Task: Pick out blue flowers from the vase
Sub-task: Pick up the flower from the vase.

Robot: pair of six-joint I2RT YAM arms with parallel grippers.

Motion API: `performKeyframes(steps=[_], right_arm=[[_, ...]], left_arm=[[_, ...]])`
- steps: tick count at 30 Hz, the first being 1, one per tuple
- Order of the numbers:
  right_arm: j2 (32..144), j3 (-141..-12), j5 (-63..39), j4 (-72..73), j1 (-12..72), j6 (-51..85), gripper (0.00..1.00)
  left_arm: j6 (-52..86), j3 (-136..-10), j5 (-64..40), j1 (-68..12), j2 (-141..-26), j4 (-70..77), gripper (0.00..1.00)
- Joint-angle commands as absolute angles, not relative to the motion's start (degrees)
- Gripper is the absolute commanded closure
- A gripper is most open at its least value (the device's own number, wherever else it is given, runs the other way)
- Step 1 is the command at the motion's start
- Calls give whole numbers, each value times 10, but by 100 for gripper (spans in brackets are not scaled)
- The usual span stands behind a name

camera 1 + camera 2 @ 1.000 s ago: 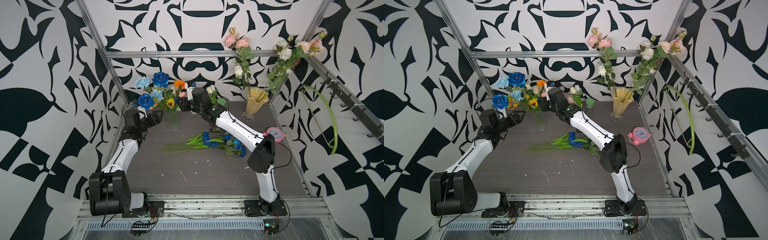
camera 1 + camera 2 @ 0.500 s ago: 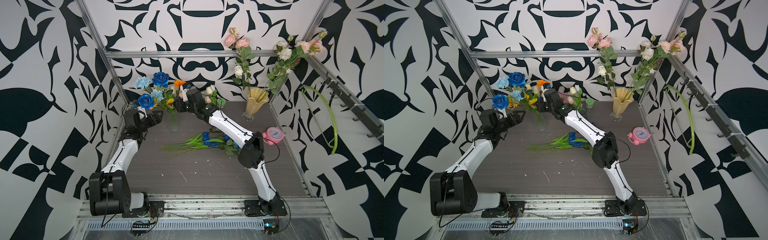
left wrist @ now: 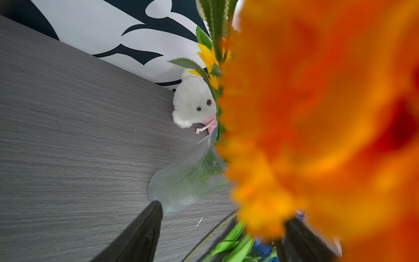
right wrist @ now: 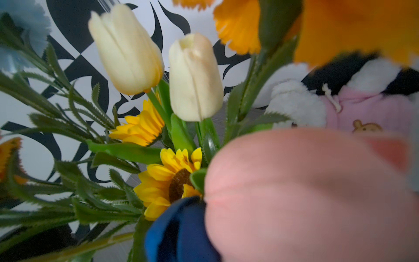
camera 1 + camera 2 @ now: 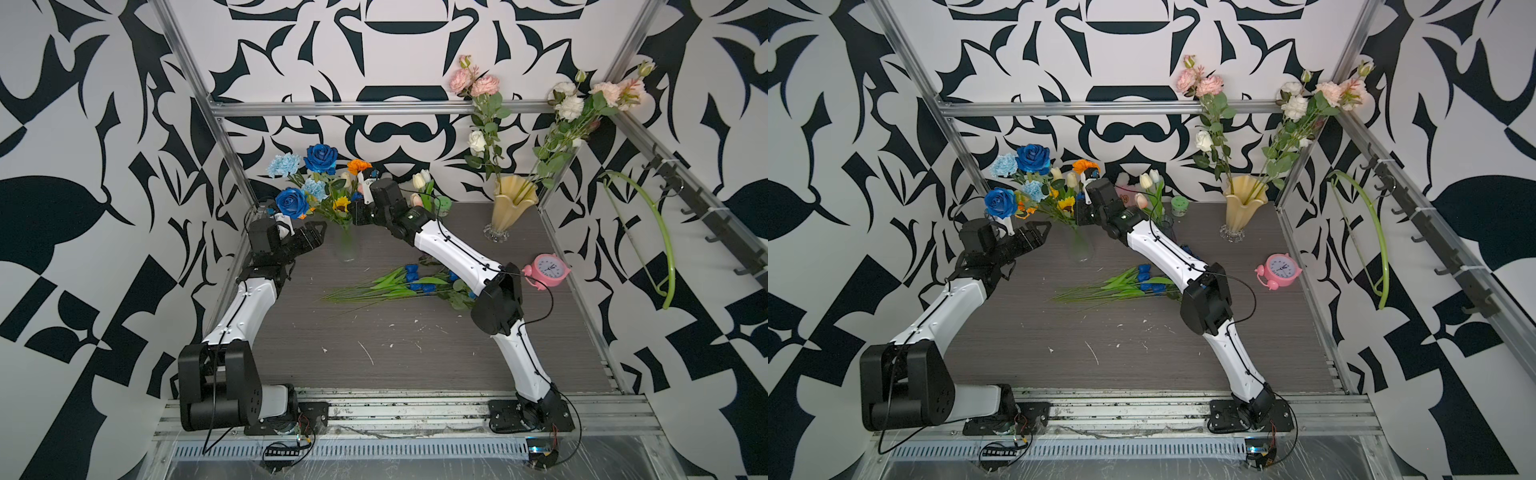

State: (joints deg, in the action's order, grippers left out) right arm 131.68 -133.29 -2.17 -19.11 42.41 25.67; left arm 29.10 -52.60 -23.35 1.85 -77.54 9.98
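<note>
Left end effector (image 5: 312, 236): jaws apart, nothing between them, just beside the clear vase (image 5: 348, 246); right end effector (image 5: 356, 208): in among the bouquet above the vase mouth, jaws together; cannot tell whether a stem sits between them, since blooms block the right wrist view; a dark-blue bloom (image 4: 179, 231) and a pink bloom (image 4: 306, 192) fill that view close up. Two blue roses (image 5: 321, 158) and pale-blue carnations (image 5: 284, 165) stand in the vase, with a sunflower (image 5: 341, 204) among them; dark-blue tulips (image 5: 411, 274) lie flat on the counter (image 5: 415, 353), well apart from the vase and partly under the right arm.
</note>
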Motion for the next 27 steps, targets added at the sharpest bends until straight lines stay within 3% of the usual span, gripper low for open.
performKeyframes(steps=[1, 27], right_arm=[[1294, -1361, -18, -168, 421, 254, 98], [1239, -1399, -10, -220, 421, 204, 99]], left_arm=[[284, -538, -237, 17, -780, 99, 21], [257, -530, -204, 12, -735, 51, 22]])
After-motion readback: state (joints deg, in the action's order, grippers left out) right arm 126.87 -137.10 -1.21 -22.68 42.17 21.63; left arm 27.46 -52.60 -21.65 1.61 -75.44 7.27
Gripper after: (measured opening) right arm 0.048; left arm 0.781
